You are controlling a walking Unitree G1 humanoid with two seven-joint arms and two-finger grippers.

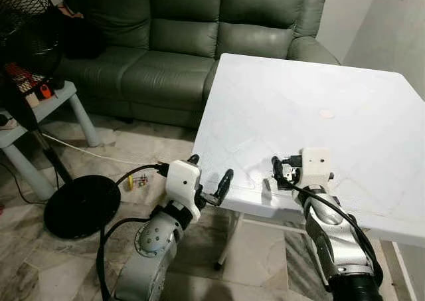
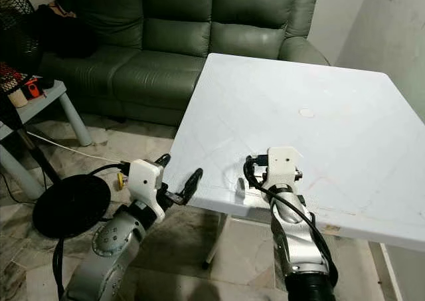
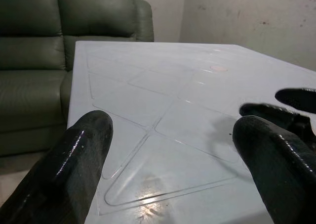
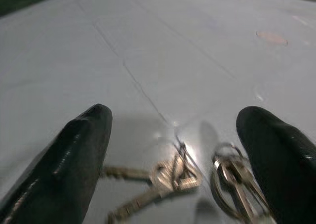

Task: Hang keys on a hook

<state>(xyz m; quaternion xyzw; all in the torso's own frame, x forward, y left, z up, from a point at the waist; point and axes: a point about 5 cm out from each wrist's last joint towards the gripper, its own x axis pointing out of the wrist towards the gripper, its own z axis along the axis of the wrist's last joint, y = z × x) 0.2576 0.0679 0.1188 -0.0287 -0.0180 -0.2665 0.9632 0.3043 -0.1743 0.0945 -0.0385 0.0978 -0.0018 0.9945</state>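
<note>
A bunch of metal keys (image 4: pixel 170 179) on a key ring (image 4: pixel 237 184) lies on the white table (image 1: pixel 319 82), near its front edge. My right gripper (image 4: pixel 175 120) hovers just over the keys, open, with one black finger on each side of them. From the head, that right gripper (image 1: pixel 273 176) sits low over the table's front edge. My left gripper (image 1: pixel 211 175) is open and holds nothing, level with the table's front left corner and pointing across the tabletop (image 3: pixel 163 100).
A green sofa (image 1: pixel 179 42) stands behind the table. To the left are a fan with a round black base (image 1: pixel 81 204), a small light side table (image 1: pixel 40 108) with items on it, and a cable (image 1: pixel 86 151) across the tiled floor. A small pinkish disc (image 1: pixel 327 113) lies mid-table.
</note>
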